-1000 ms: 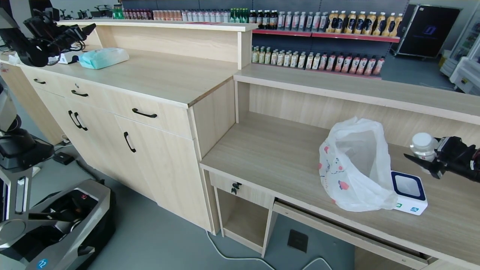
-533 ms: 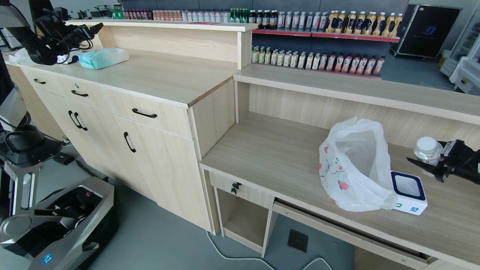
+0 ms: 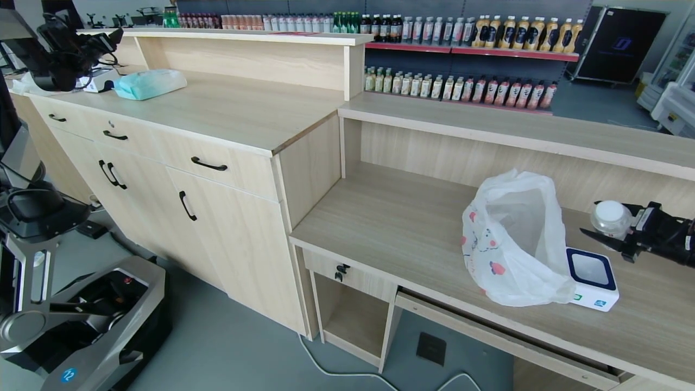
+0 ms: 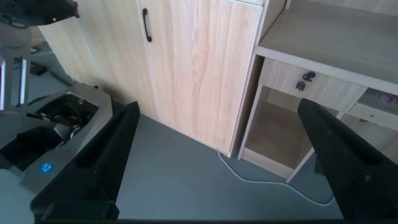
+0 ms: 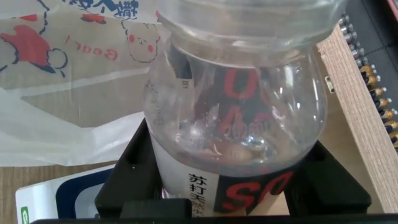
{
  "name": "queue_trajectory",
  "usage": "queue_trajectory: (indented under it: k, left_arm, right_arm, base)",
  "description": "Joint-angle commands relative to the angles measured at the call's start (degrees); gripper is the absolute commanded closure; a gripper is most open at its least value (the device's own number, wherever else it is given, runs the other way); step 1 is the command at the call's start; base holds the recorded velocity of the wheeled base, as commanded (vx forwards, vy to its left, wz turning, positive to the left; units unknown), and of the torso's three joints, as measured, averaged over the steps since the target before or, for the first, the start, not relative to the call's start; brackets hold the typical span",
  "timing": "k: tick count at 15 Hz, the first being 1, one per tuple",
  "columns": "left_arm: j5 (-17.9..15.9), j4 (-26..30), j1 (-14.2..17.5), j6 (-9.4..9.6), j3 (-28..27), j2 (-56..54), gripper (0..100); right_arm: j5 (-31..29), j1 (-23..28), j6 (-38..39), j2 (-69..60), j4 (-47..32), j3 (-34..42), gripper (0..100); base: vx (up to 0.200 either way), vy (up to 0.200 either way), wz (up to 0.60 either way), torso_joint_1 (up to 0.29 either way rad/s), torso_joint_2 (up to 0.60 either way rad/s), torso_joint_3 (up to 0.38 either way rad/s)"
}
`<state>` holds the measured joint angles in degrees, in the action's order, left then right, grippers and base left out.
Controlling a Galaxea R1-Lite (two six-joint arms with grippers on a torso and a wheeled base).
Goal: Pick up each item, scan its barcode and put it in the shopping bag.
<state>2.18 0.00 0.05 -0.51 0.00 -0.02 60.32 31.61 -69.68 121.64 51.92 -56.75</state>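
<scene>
In the head view, the shopping bag (image 3: 513, 247) is seen standing on the lower desk (image 3: 402, 228) with its mouth open upward and its base close to the desk's front edge. The scanner (image 3: 592, 278) is set touching the bag on the robot's right, also near that front edge. Just behind the scanner, a white-capped bottle (image 3: 611, 216) is clamped between the fingers of the right gripper (image 3: 604, 221); whether its base rests on the desk cannot be told. A broad stretch of bare desk is left on the bag's left, and a narrower strip between the bag and the back panel (image 3: 434, 157). Another robot's gripper (image 3: 108, 38) is held high over the far left end of the upper counter (image 3: 233, 108), near a teal tissue pack (image 3: 149, 83).

In the left wrist view, the left gripper (image 4: 219, 112) is shown with its fingers spread wide and nothing between them. Below it, grey floor (image 4: 186, 180) is seen, bounded by a cabinet door (image 4: 193, 62) and an open compartment (image 4: 280, 130) under the desk, with a cable (image 4: 261, 180) lying across the floor.

In the right wrist view, the clear bottle (image 5: 239, 106), with its red and black label, is pinched between the two black fingers of the right gripper (image 5: 233, 183). The bag's printed plastic (image 5: 74, 93) is seen just beyond it, with a corner of the scanner (image 5: 56, 202) beside the bag. A wooden edge (image 5: 354, 112) runs past the bottle on the other side.
</scene>
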Motion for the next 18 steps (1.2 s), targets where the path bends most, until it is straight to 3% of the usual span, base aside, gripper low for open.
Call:
queue_trajectory:
  k: [1,6,10,18]
  left_arm:
    - [0.02,0.00,0.04,-0.02,0.00,0.02,0]
    - [0.02,0.00,0.04,-0.02,0.00,0.02,0]
    - [0.02,0.00,0.04,-0.02,0.00,0.02,0]
    - [0.02,0.00,0.04,-0.02,0.00,0.02,0]
  right_arm:
    - [0.06,-0.06,-0.10,0.09,0.02,-0.38,100]
    - [-0.03,0.21,-1.86,-0.35,-0.77,0.59,100]
    - [0.06,1.44,-9.86,-0.44,-8.50,0.06,100]
    - [0.15,1.52,-9.33,-0.08,-8.85,-1.17,100]
  base:
    - [0.000,0.000,0.00,0.000,0.00,0.000]
    - [0.000,0.000,0.00,0.000,0.00,0.000]
    - [0.000,0.000,0.00,0.000,0.00,0.000]
    - [0.000,0.000,0.00,0.000,0.00,0.000]
